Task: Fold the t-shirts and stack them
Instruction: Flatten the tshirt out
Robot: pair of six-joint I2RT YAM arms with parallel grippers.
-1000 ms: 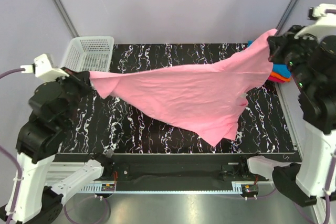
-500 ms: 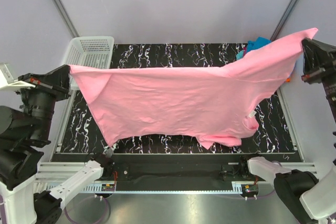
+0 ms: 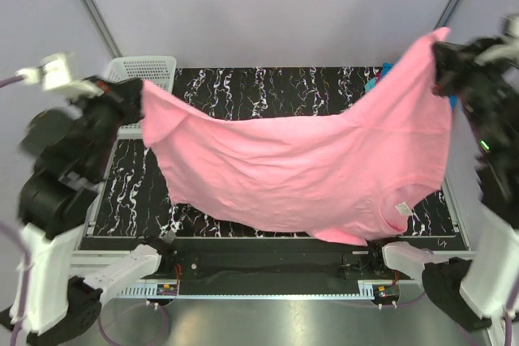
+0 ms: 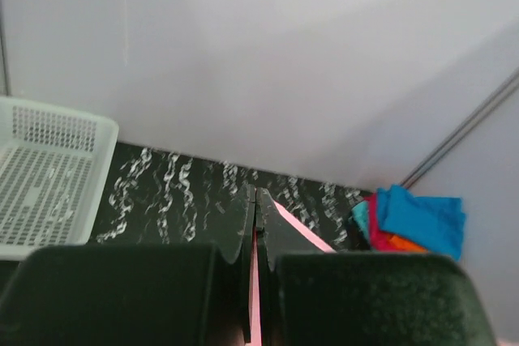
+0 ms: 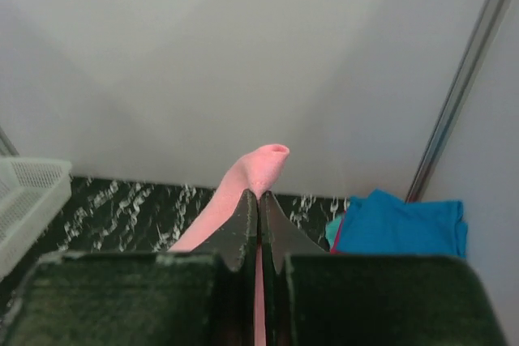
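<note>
A bright pink t-shirt hangs spread in the air above the black marbled table, sagging in the middle, its white neck label at the lower right. My left gripper is shut on its left corner; the left wrist view shows pink cloth pinched between the closed fingers. My right gripper is shut on its right corner, held high; pink cloth pokes past the fingertips. A stack of folded teal, magenta and orange t-shirts lies at the table's back right, also in the right wrist view.
A white mesh basket stands at the table's back left, also in the left wrist view. Grey walls and slanted metal poles enclose the table. Both arms are raised at the table's left and right sides.
Both grippers have moved inward from their wide stretch, so the taut pink shirt now sags in the middle. The right corner stays high.
</note>
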